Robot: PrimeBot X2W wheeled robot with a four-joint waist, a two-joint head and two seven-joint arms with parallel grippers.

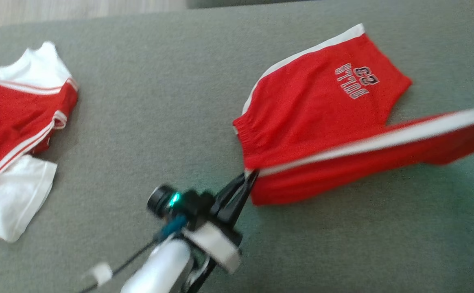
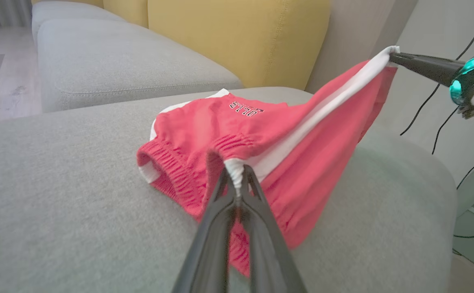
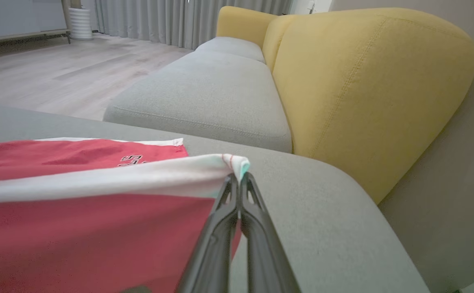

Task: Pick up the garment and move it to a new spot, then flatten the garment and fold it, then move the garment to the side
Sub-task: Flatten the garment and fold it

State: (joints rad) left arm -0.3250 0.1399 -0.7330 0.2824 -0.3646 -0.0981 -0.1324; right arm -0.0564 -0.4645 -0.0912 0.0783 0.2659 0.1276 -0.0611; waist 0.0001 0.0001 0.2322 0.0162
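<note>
Shorts stretch left to right: waistband pinched by left hand, hem by right hand. One half seemingly hangs above a grey cushion, yellow backrest behind.

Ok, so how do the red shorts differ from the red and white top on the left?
The shorts are pinched by the left gripper and right gripper, one side lifted off the cushion; the top lies untouched and rumpled. The shorts are mostly red with a white side stripe and lettering; the top has large white parts. Both are red with white trim, on the grey cushion.
</note>
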